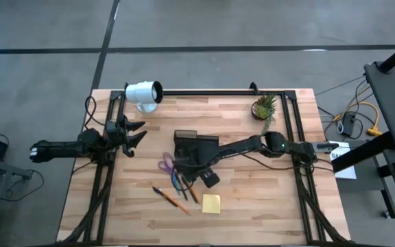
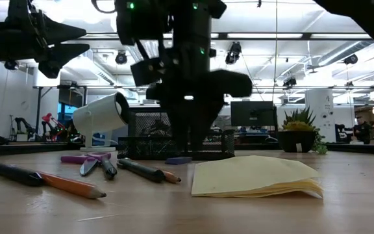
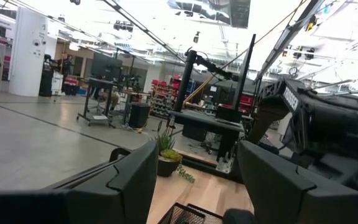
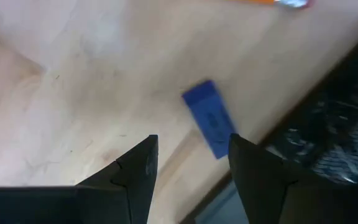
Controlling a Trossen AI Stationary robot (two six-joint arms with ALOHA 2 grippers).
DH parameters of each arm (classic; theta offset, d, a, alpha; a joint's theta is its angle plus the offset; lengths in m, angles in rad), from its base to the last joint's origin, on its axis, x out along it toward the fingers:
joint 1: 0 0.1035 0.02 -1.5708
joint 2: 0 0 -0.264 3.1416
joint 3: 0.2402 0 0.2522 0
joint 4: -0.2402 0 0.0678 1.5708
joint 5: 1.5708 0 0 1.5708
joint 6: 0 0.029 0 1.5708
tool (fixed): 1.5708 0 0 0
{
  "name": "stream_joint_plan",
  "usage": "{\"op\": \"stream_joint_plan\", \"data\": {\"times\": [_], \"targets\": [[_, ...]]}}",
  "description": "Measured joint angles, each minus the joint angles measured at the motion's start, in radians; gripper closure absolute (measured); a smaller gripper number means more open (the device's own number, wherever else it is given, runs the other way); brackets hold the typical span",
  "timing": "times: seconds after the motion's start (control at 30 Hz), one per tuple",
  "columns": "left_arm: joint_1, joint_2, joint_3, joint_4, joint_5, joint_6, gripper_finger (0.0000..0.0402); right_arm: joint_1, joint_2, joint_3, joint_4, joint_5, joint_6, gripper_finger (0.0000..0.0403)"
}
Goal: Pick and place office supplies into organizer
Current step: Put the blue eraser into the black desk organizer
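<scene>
My right gripper [image 4: 191, 165] is open and points down over a small blue eraser-like block [image 4: 209, 118] that lies flat on the table, just beyond its fingertips and beside the black mesh organizer [image 1: 194, 146]. In the low view the block [image 2: 178, 160] lies under the right gripper [image 2: 190, 140]. Purple scissors [image 1: 166, 165], pens [image 1: 177, 184], an orange pencil [image 1: 172, 198] and the yellow sticky pad [image 1: 210, 204] lie flat on the table on the organizer's near side. My left gripper [image 1: 134, 134] is open, raised near the table's left edge.
A white cylindrical lamp [image 1: 145, 92] stands at the far left and a potted plant [image 1: 264, 107] at the far right. The organizer's mesh wall [image 4: 328, 124] is close beside the right gripper. The pad [image 2: 252, 177] and pencil [image 2: 70, 185] lie nearest the near edge.
</scene>
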Motion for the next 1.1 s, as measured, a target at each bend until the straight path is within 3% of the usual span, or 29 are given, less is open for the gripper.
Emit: {"op": "stream_joint_plan", "data": {"times": [0.8,1.1], "targets": [[0.0,0.001,0.0,0.001,0.0,0.0,0.0194,-0.04,-0.001,-0.089,0.126,-0.01,-0.185,0.0222],[0.0,0.001,0.0,0.001,0.0,0.0,0.0194,-0.05,-0.002,-0.101,0.141,-0.082,-0.189,0.0276]]}}
